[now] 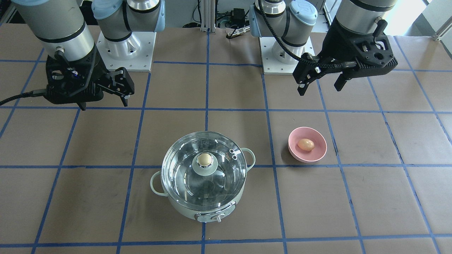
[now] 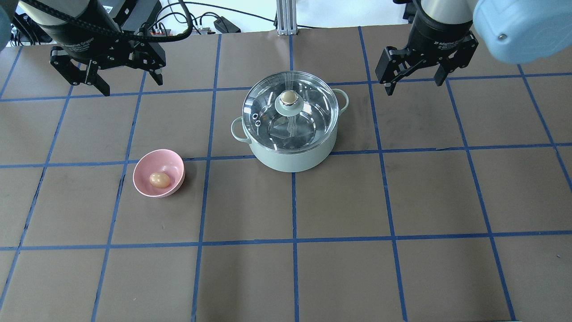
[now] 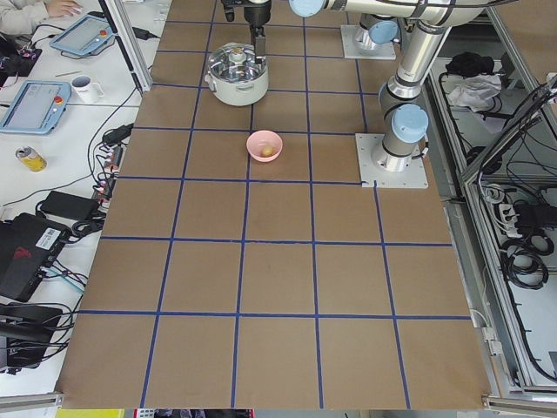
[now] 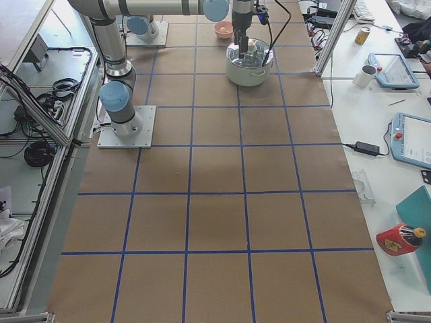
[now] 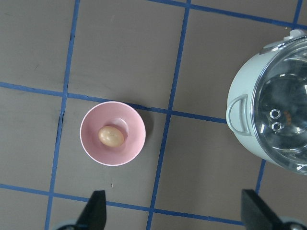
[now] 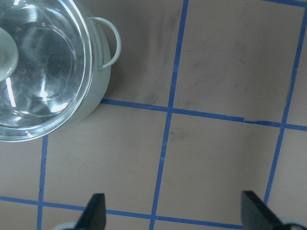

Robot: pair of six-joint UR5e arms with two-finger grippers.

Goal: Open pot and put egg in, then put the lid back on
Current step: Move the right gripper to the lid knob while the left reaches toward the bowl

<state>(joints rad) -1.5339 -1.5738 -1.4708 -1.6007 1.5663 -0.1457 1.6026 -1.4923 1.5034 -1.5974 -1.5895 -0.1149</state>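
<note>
The mint-green pot [image 2: 290, 154] stands mid-table with the clear glass lid [image 2: 313, 120] shut on it. The tan egg [image 2: 159, 180] lies in a small pink bowl [image 2: 144, 166] to the pot's left; the left wrist view shows the egg [image 5: 111, 136] too. My left gripper [image 2: 129, 82] hangs open and empty above the table, behind the bowl. My right gripper [image 2: 413, 85] hangs open and empty to the right of the pot. In the front view the left gripper [image 1: 319, 88] is above the egg [image 1: 305, 144] and the right gripper [image 1: 104, 104] is up-left of the pot [image 1: 183, 208].
The table is brown paper with a blue tape grid. The two arm bases [image 1: 126, 49] stand at the robot's edge. The pot's control knob [image 1: 218, 218] faces away from the robot. Its loop handles [image 2: 237, 129] stick out at both sides.
</note>
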